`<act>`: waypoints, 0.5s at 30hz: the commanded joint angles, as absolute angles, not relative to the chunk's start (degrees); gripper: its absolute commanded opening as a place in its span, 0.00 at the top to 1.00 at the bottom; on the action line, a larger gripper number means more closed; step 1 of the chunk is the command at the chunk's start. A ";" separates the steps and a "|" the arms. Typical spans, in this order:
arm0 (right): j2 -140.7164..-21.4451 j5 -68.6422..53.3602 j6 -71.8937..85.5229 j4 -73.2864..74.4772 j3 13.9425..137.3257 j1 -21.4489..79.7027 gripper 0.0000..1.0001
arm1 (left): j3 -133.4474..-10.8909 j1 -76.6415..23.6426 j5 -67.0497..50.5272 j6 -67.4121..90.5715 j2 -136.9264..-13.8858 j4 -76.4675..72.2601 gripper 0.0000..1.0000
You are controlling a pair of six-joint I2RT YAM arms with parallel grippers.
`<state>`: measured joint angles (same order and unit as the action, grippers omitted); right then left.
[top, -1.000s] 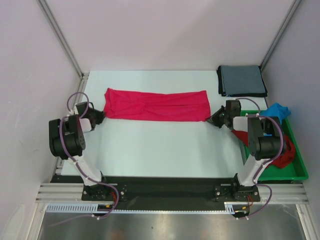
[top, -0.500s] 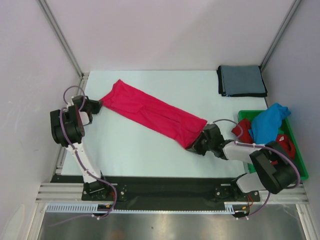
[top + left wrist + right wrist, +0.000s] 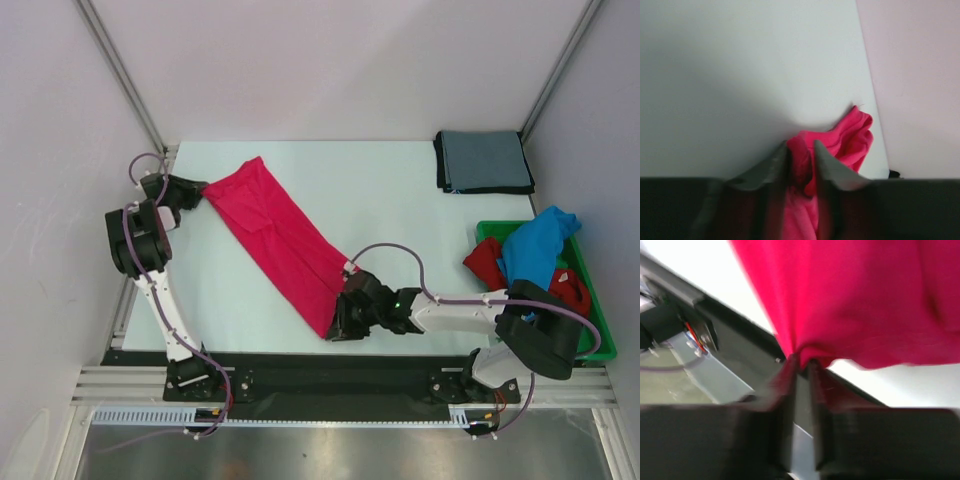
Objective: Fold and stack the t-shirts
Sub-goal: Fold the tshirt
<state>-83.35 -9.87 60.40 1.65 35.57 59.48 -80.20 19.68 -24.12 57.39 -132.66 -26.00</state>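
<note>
The bright pink-red t-shirt (image 3: 283, 237), folded into a long strip, lies stretched diagonally from the far left to the near middle of the table. My left gripper (image 3: 200, 189) is shut on its far end, with cloth bunched between the fingers in the left wrist view (image 3: 801, 160). My right gripper (image 3: 340, 327) is shut on its near end by the table's front edge; the right wrist view (image 3: 801, 362) shows the cloth pinched there. A folded grey-blue t-shirt (image 3: 484, 160) lies at the far right. A bright blue t-shirt (image 3: 536, 244) and a darker red t-shirt (image 3: 572, 288) sit crumpled in the tray.
The green plastic tray (image 3: 604, 338) stands at the right edge of the table. The black front rail (image 3: 320, 372) runs just below my right gripper. Pale walls and metal posts close in the left, back and right sides.
The pink-red strip has swung from lying across the table to a steep diagonal. My right gripper pulled its end toward the near edge and left; my left gripper moved its end farther back.
</note>
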 commanded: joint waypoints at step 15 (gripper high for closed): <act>-90.77 -9.23 19.27 17.41 64.84 48.55 0.29 | -74.19 21.36 -19.95 38.41 -110.57 -2.46 0.21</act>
<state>-86.17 -12.27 33.06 17.28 57.98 53.98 -77.43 21.26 -18.37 41.43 -112.92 -6.17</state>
